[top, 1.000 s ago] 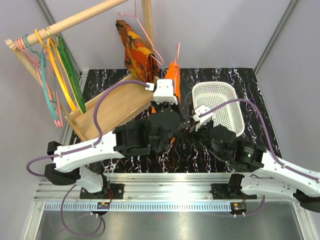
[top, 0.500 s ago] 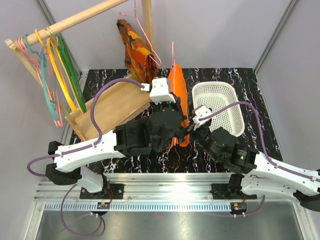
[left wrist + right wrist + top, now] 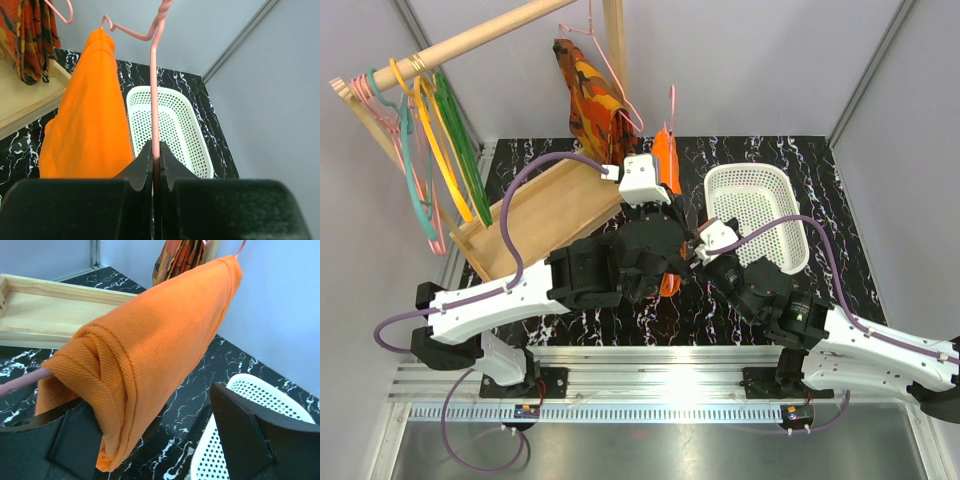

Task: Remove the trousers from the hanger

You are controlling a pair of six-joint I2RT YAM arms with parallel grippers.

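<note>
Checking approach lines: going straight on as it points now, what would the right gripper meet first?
Most likely the trousers draped on the hanger: their folded end hangs between the fingers of the open right gripper. How close is unclear.

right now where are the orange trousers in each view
top external: the orange trousers hang at centre, on the pink wire hanger.
left wrist: the trousers fill the left half, draped beside the hanger wire.
right wrist: the trousers run across the centre, taking up most of the frame.
shared landmark: the white basket, to the right of the trousers in all three.
</note>
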